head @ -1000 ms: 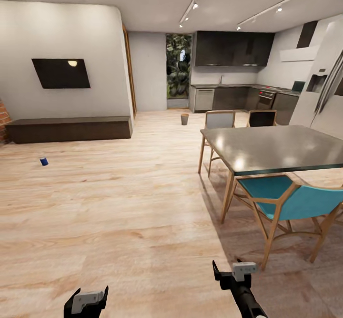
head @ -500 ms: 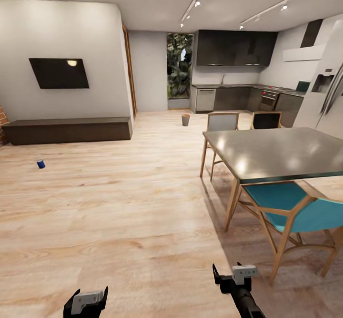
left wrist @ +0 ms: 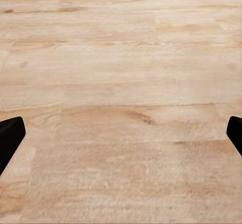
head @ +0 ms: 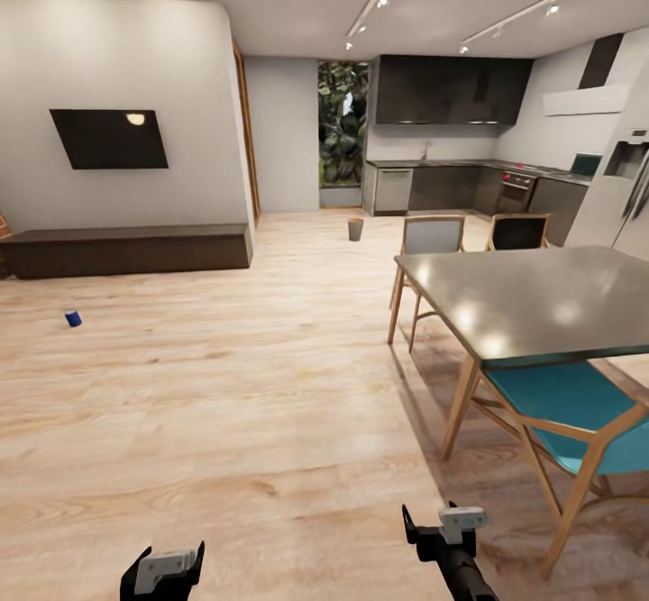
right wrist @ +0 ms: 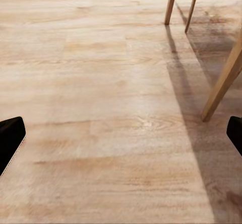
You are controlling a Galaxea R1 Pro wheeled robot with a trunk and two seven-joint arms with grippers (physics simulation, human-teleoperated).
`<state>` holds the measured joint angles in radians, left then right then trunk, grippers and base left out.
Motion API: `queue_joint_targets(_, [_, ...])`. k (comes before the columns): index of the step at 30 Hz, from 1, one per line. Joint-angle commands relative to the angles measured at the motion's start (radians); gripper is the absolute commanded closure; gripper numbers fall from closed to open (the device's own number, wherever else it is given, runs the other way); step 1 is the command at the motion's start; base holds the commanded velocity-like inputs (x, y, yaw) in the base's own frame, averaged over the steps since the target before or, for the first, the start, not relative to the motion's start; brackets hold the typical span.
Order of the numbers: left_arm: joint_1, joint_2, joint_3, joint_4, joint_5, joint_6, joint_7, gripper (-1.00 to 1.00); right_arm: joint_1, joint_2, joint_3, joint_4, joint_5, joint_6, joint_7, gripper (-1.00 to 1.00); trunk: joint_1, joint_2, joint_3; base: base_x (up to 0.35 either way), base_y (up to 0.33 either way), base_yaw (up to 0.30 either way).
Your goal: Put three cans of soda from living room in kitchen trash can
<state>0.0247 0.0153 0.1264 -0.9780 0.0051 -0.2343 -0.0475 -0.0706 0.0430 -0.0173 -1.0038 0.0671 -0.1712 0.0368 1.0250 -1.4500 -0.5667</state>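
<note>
The robot stands on the wooden floor of the open room, and the step in hand, as I judge it, is to drive toward a can. The dark blue soda can stands upright on the floor far to the left, in front of the long dark bench under the black TV. The trash can waits on the floor near the kitchen cabinets, well apart from the soda can.

The left tool and the right tool both hang low and hold nothing. In the wrist views their fingers sit at the far edges with floor between, and some wooden furniture legs in the right view, so both are wide.

To do this well, I think the base should turn left and approach the soda can straight, stopping close enough for the left tool to reach down. It must keep away from the dining table and the teal chair on the right side.
</note>
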Motion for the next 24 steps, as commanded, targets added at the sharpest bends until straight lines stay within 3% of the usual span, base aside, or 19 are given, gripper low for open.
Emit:
queue_joint_targets(1, [0.0,0.0,0.0,0.0,0.0,0.0,0.001,-1.0,0.0,0.0,0.0,0.001,0.0,-0.004,0.0,-1.0,0.0,0.0,0.0,0.273,0.181,0.0])
queue_joint_targets(24, [0.0,0.0,-0.001,0.002,-0.005,-0.002,0.0,-1.0,0.0,0.0,0.0,0.023,0.0,-0.013,0.0,-1.0,0.0,0.0,0.0,0.262,0.191,0.0])
